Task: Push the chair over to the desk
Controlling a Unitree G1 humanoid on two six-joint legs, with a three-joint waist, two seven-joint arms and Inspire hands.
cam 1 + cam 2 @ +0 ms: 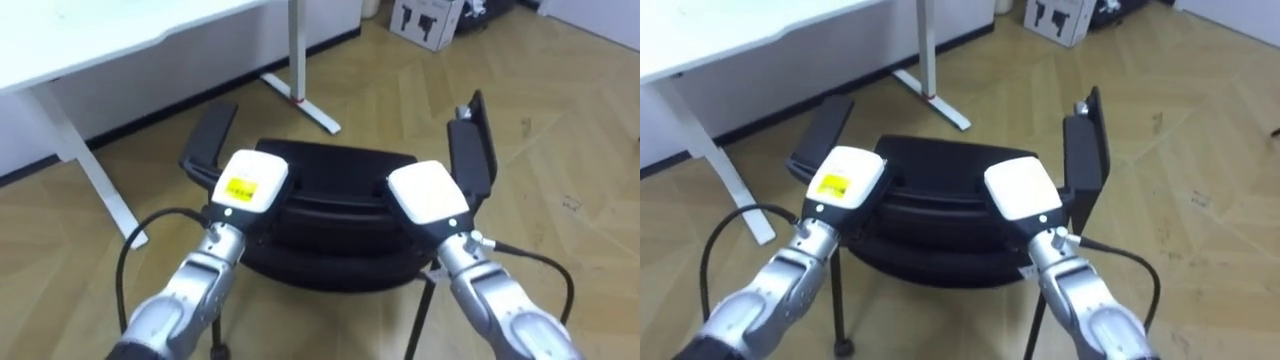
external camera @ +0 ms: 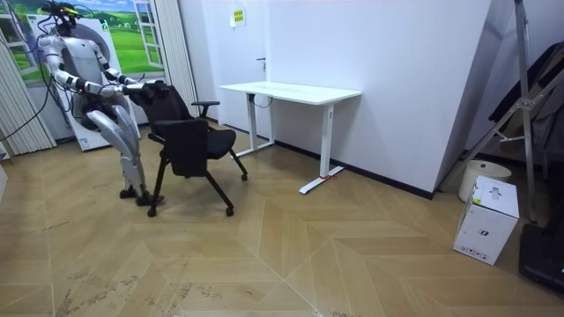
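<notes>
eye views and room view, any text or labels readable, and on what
Yellow label on the left hand: print too blurred to read.
White box: dark markings, too small to read.
Yellow sign on the wall: too small to read.
No text can be quoted.

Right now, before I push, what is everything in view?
chair: one, black, in front of the robot, short of the desk.
desk: one, white, by the wall beyond the chair.
box: one, white, on the floor at the room view's right.
frame: one, grey metal, behind the box.
left robot hand: on the chair back's top, left part.
right robot hand: on the chair back's top, right part.
</notes>
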